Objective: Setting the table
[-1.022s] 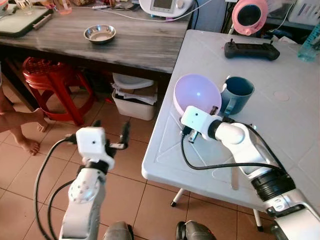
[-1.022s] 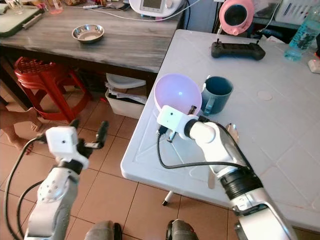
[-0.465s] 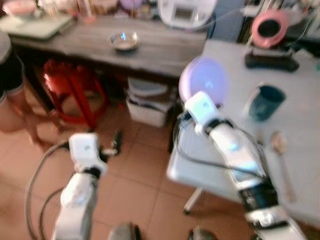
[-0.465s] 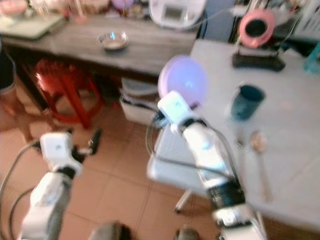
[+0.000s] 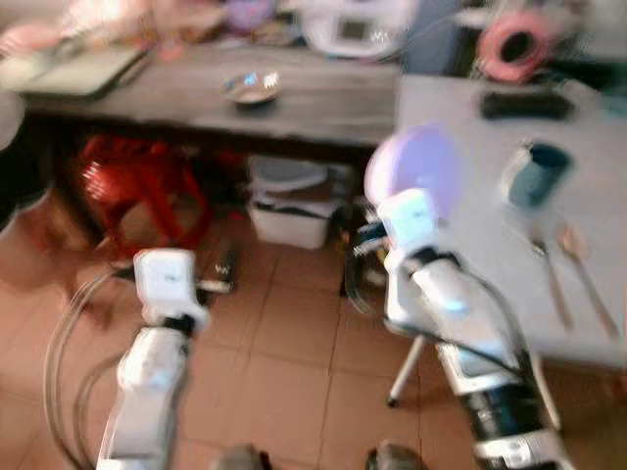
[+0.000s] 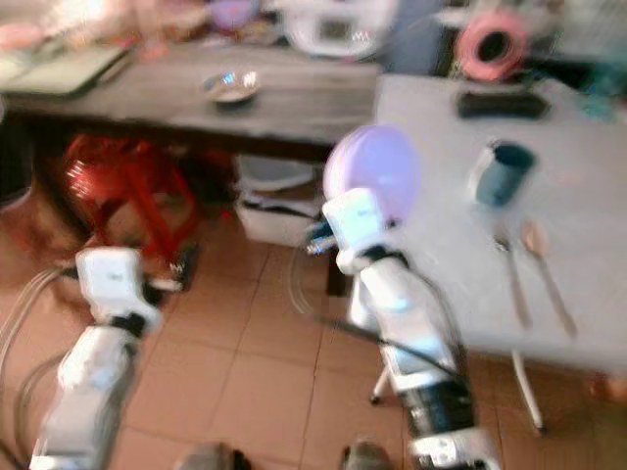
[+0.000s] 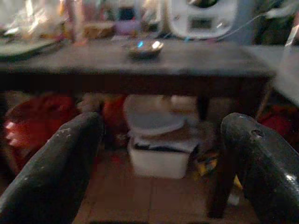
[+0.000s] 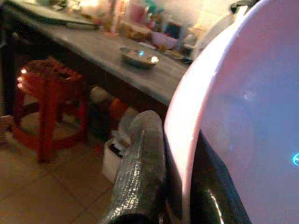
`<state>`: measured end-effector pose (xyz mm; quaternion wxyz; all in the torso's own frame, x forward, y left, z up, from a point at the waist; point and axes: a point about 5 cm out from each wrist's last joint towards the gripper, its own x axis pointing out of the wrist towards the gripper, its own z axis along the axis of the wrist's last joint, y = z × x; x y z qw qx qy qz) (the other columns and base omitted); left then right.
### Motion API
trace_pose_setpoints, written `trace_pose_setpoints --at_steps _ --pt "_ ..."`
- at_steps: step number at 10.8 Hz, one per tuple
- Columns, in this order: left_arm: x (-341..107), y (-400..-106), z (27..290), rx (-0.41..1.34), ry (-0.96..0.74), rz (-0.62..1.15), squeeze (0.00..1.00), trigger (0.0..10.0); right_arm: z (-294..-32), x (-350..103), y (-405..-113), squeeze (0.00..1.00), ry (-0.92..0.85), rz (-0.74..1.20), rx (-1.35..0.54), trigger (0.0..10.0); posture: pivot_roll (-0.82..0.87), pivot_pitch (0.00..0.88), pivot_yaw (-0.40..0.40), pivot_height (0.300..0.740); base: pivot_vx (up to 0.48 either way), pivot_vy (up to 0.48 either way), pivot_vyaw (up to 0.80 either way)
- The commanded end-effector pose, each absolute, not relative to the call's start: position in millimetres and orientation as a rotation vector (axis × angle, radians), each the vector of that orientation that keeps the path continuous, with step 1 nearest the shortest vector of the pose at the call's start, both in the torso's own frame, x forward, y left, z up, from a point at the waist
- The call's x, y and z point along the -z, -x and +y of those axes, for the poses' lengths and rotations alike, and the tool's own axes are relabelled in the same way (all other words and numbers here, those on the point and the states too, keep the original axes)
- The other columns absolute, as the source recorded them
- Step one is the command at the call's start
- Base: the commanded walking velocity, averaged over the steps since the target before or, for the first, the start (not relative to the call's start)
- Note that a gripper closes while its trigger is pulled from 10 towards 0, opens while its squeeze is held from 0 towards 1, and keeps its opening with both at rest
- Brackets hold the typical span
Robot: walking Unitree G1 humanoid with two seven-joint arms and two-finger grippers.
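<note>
Fingers of the right gripper [image 8: 180, 186] pinch the pink bowl's [image 5: 416, 168] upright rim, hollow facing the robot; left gripper [image 7: 161, 154] fingers wide.

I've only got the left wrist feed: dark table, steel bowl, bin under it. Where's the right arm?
Observer: The right gripper is raised beside the white table's edge, holding a purple bowl tilted on its side.
Operator: Firm grip?
Observer: In the right wrist view the fingers pinch the bowl's rim from both sides.
Operator: What's on the white table?
Observer: A teal mug with two pieces of cutlery lying near it; too blurred to say more.
</note>
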<state>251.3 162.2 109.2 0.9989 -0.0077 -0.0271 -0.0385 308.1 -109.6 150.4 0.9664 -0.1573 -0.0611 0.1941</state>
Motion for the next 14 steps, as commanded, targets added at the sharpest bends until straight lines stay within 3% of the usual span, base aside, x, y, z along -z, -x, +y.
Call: trace_pose_setpoints --at_steps 1,3,6,12,14 --pt "-113 -254 152 0.113 0.020 -0.073 0.00 10.0 -119 -160 -310 0.00 0.331 -0.157 -0.355 10.0 0.05 0.032 0.038 0.740 0.345 0.334 -0.79" --pt "-114 -256 149 0.120 0.014 -0.081 0.00 10.0 -118 -166 -312 0.00 0.334 -0.185 -0.356 10.0 0.05 0.025 0.037 0.740 0.414 0.135 -0.67" --pt "-113 -257 149 0.110 0.021 -0.079 0.00 10.0 -117 -166 -309 0.00 0.351 -0.200 -0.373 10.0 0.05 0.018 0.032 0.740 0.455 0.000 0.00" --pt "-112 -259 153 0.076 -0.010 -0.075 0.00 10.0 -118 -162 -301 0.00 0.341 -0.204 -0.380 10.0 0.04 0.021 0.037 0.740 0.288 0.381 0.00" --pt "-112 -259 153 0.075 -0.027 -0.081 0.00 10.0 -118 -161 -299 0.00 0.345 -0.204 -0.385 10.0 0.04 0.024 0.034 0.740 0.000 0.441 0.00"
